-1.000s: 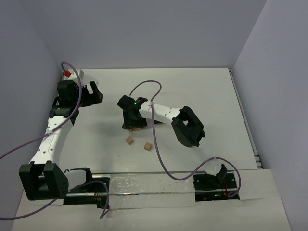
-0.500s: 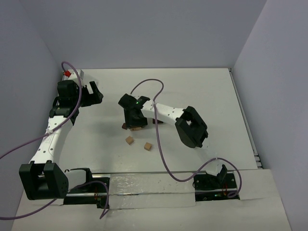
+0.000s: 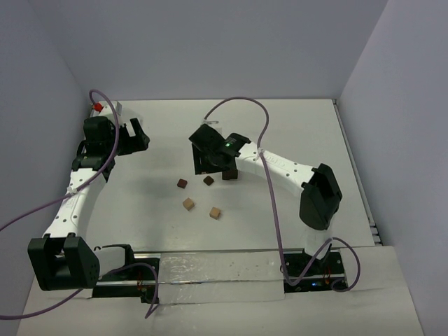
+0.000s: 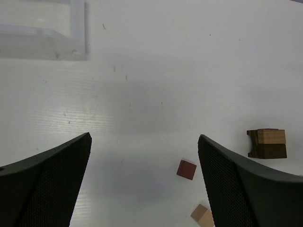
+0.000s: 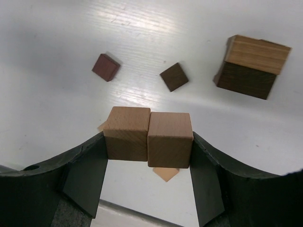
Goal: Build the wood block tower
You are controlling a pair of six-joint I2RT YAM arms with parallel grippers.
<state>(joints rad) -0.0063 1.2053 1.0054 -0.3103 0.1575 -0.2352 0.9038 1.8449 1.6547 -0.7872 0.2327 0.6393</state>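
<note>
Two tan cubes (image 5: 127,127) sit side by side, pinched between the fingers of the right gripper (image 5: 147,144). A second ago that gripper was low over the cluster; it has since lifted and swung back to the right, uncovering a dark brown cube (image 5: 173,76) and a reddish cube (image 5: 105,67) on the table (image 3: 301,126). The tower (image 5: 251,66), so far a tan layer on a dark one, stands just beside the gripper. The pair looks ready to go on top. The left gripper (image 4: 144,182) hangs spread and idle near the clear plastic container (image 4: 47,35)
</note>
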